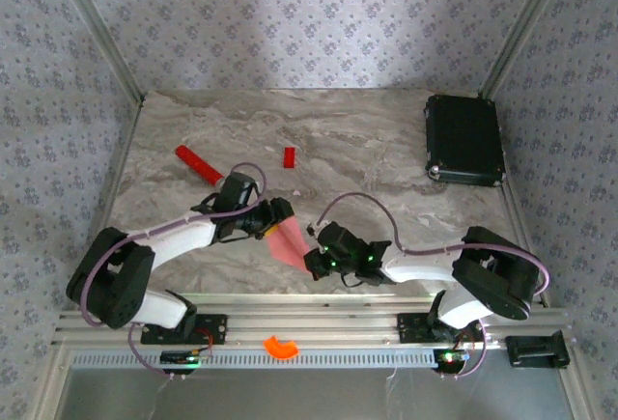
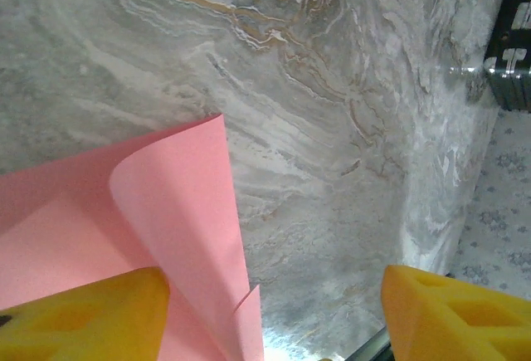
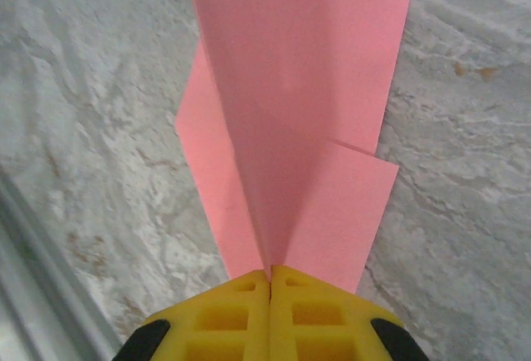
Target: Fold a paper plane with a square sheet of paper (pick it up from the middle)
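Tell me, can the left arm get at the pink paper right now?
Probably yes. The left gripper stands open right at the pink paper, whose curled edge sits beside one yellow finger, with nothing between. The right gripper pinches its other end.

The square sheet of paper sits over the table's near centre, between the left gripper and the right gripper. Farther back: a stick at left, a small block right of it, and a case far right — all on the table

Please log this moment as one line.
right gripper: shut on pink paper | left gripper: open around curled paper edge | fold: unfinished
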Motion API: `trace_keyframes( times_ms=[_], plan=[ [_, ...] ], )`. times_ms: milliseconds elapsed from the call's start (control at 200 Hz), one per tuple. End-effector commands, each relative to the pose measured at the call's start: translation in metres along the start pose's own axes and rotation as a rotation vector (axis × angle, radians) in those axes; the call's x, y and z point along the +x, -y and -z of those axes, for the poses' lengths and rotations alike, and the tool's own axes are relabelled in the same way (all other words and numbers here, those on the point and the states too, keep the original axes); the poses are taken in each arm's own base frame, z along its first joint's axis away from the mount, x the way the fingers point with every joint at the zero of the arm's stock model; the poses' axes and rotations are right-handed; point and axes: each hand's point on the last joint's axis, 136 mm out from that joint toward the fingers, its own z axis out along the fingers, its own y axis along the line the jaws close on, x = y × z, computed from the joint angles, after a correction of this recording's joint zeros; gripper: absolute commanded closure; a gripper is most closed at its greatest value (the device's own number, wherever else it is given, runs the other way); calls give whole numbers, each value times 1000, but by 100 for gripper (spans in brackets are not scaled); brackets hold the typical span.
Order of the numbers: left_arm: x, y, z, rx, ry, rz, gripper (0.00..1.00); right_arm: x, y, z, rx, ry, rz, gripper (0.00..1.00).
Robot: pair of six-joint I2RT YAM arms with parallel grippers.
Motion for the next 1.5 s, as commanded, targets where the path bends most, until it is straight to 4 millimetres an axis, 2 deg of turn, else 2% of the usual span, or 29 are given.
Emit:
trace_keyframes(
  times_ms=[0,270,365,500,650,870,984,1224,1364,1494],
  plan=[
    [4,9,-5,27,-49,-10,37,-9,9,6,117,38,120,93],
    [7,5,-6,12,-59,2,70,-9,7,11,243,111,295,88],
    [9,4,-5,11,-63,2,82,-9,12,14,312,137,352,82],
    [11,7,-3,23,-60,4,92,-10,14,19,382,176,424,74],
    [13,8,-3,30,-59,6,93,-8,12,15,417,182,481,71],
    [14,9,-5,37,-70,4,93,-1,17,8,489,160,535,72],
    [14,11,-6,40,-72,-1,94,0,18,8,498,173,523,75],
    [15,9,-7,33,-75,-1,94,0,14,15,447,214,464,74],
    [15,10,-8,33,-77,-1,94,1,13,16,421,219,445,77],
    [15,12,-8,35,-79,-7,94,2,14,15,415,210,436,83]
  ],
)
